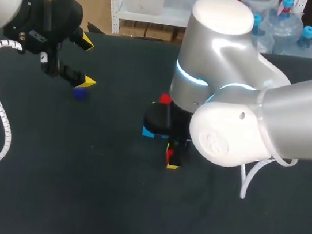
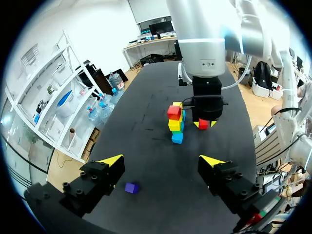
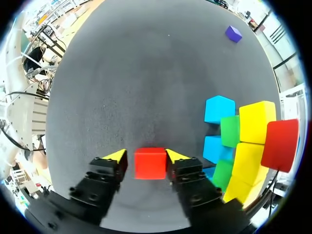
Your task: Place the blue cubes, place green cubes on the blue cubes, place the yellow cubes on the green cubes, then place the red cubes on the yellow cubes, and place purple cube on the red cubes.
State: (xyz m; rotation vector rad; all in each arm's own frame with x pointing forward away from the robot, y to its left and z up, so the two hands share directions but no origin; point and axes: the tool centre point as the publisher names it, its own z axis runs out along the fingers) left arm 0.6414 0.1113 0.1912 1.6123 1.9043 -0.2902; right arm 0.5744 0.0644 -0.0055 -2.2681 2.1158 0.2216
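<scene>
Red cube [image 3: 150,163] sits squarely between the right arm's fingers [image 3: 178,157], both yellow tips still closing on its opposite faces with a gap left at one, so it is not yet gripped. The stack [image 2: 176,124] stands just beside that pair of fingers, off the outer face of one of them, not ahead of them. It rises in blue, green and yellow layers, with another red cube [image 3: 280,145] already seated on top. The yellow cubes [image 3: 257,122] look to have a bare top next to that seated red one, and the cube between the fingers is lower than that level. My judgement is that the move needs a lift first, then a short sideways shift. I cannot tell whether that cube touches the worktop [image 1: 105,191].

The right arm [image 1: 250,107] reaches in past the middle and points steeply down, hiding most of the stack from above.

The purple cube [image 2: 131,187] lies well apart from the stack, under the left arm's fingers [image 2: 111,163]. Those fingers are spread wide and hold nothing, and this arm is much the nearer to the purple cube.
</scene>
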